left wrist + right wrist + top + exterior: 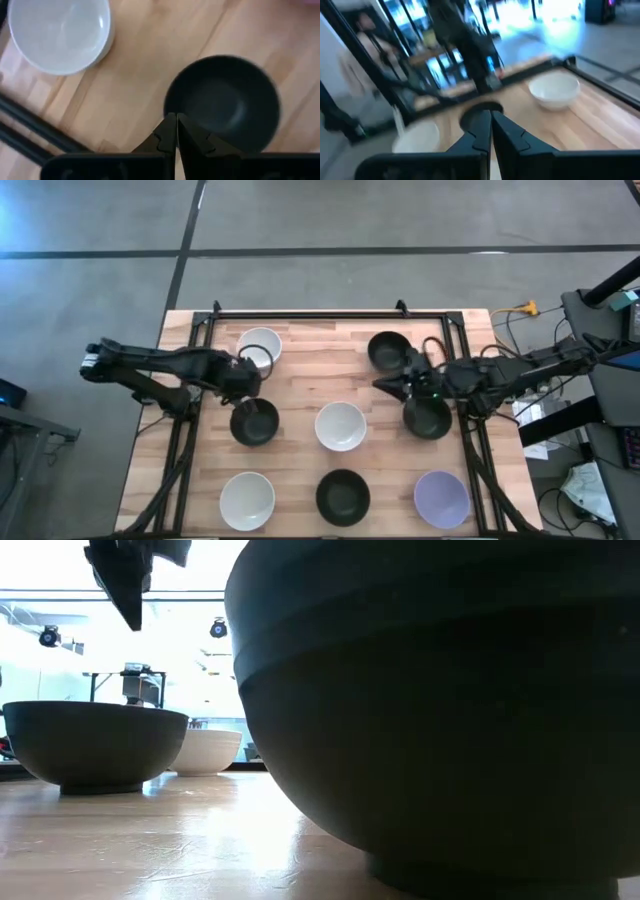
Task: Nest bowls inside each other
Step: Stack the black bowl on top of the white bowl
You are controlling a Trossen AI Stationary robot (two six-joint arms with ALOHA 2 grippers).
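A black bowl (pixel 440 710) sits right up against the low camera, filling most of the view, with another black bowl (pixel 95 745) and a white bowl (pixel 210 750) further back on the wooden table (pixel 200 840). From above, eight bowls are spread out singly, none touching. Far row: a white bowl (pixel 259 346) on the left, a black bowl (pixel 389 351) on the right. Middle row: a black bowl (pixel 254 422), a white bowl (pixel 340 426) in the centre, a black bowl (pixel 427 417) on the right. Near row: white bowl (pixel 247 500), black bowl (pixel 343 496), lavender bowl (pixel 441 499). The left gripper (pixel 243 376) hovers between the far white bowl and the left-hand black one, fingers pressed together, holding nothing; its wrist camera shows the fingers (pixel 167 135) meeting above that black bowl's rim. The right gripper (pixel 392 386) hangs between the two right-hand black bowls, fingers (pixel 482 127) also pinched together and empty.
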